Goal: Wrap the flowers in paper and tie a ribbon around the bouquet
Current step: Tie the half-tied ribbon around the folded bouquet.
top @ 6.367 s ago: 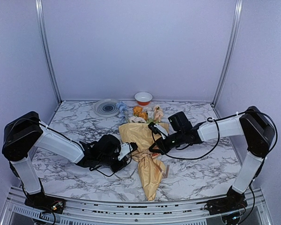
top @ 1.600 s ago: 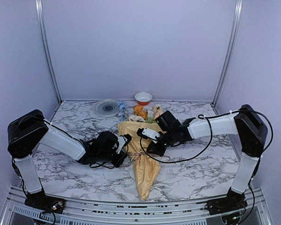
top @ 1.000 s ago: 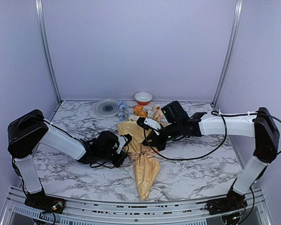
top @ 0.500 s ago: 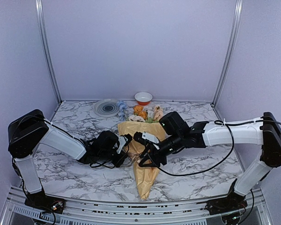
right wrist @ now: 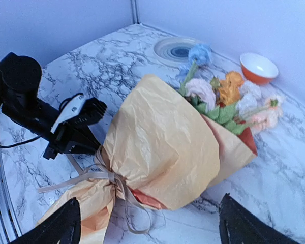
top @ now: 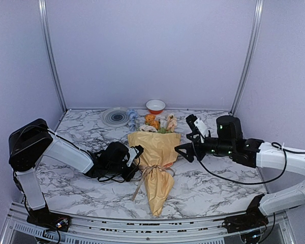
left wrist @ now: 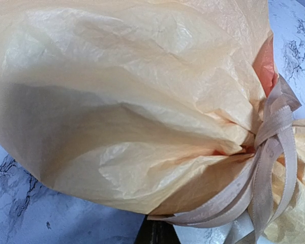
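Observation:
The bouquet lies on the marble table, a tan-yellow paper cone with the flowers showing at its far, wide end. The pale ribbon is knotted around its narrow neck, and one tail trails toward the front. My left gripper sits against the neck's left side, shut; in the left wrist view the ribbon strands run down into its tip. My right gripper hangs open to the right of the bouquet, apart from it. In the right wrist view its fingers frame the bouquet from a distance.
An orange-and-white bowl and a grey plate stand at the back wall, just behind the flower heads. Lilac walls with metal posts close in the table on three sides. Black cables hang from both arms.
My right gripper has opened, let go of the ribbon at the neck and drawn back to the right. The left arm and the bouquet have stayed in place.

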Robot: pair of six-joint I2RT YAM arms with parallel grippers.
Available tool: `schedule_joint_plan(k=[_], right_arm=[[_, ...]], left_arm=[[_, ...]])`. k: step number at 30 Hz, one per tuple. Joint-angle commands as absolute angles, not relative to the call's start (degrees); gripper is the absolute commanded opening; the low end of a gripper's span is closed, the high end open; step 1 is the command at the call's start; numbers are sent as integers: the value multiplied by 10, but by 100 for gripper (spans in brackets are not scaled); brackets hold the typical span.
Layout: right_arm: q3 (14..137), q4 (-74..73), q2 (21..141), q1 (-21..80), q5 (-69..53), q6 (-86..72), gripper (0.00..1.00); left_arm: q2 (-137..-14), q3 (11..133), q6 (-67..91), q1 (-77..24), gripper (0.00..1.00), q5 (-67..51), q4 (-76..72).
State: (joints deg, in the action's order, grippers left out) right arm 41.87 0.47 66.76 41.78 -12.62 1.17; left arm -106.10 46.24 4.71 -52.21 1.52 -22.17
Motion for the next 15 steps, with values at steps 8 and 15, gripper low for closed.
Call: schedule_joint_plan(k=[8, 15], right_arm=[[412, 3, 814, 356, -231, -51, 51], [415, 19, 893, 357, -255, -73, 53]], left_arm=[[-1082, 458, 44, -524, 0, 4, -159], [-1079, 455, 44, -524, 0, 7, -158]])
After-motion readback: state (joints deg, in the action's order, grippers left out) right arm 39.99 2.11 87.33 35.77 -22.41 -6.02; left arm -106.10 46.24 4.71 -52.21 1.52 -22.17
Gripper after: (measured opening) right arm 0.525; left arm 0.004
